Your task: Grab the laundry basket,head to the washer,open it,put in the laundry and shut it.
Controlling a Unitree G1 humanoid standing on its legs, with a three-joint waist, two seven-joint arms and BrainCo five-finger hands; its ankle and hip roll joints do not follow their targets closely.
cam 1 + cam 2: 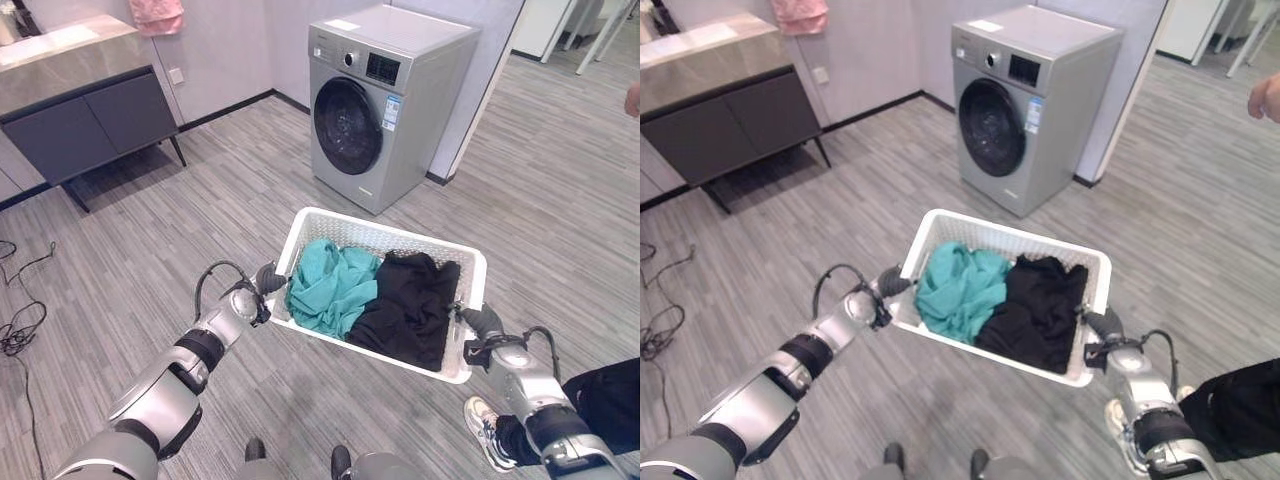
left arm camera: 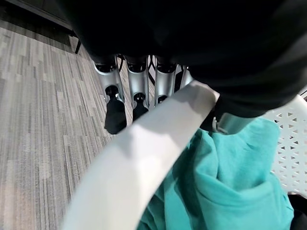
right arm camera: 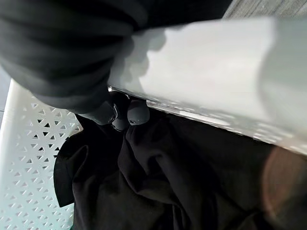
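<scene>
The white laundry basket [image 1: 392,233] hangs above the floor between my two hands. It holds a teal garment [image 1: 330,285] on the left and a black garment [image 1: 412,305] on the right. My left hand [image 1: 266,280] is shut on the basket's left rim, with its fingers [image 2: 136,81] curled under the white edge [image 2: 144,158]. On the opposite rim my right hand [image 1: 480,322] is shut too, its fingertips [image 3: 136,112] hooked inside over the black cloth. The silver washer [image 1: 385,100] stands ahead by the wall with its round dark door [image 1: 348,127] closed.
A grey cabinet with a stone top [image 1: 85,110] stands at the left wall, a pink cloth [image 1: 157,15] hanging above it. A person's shoe [image 1: 487,425] and dark trouser leg [image 1: 610,400] are close at my right. Open striped floor lies between me and the washer.
</scene>
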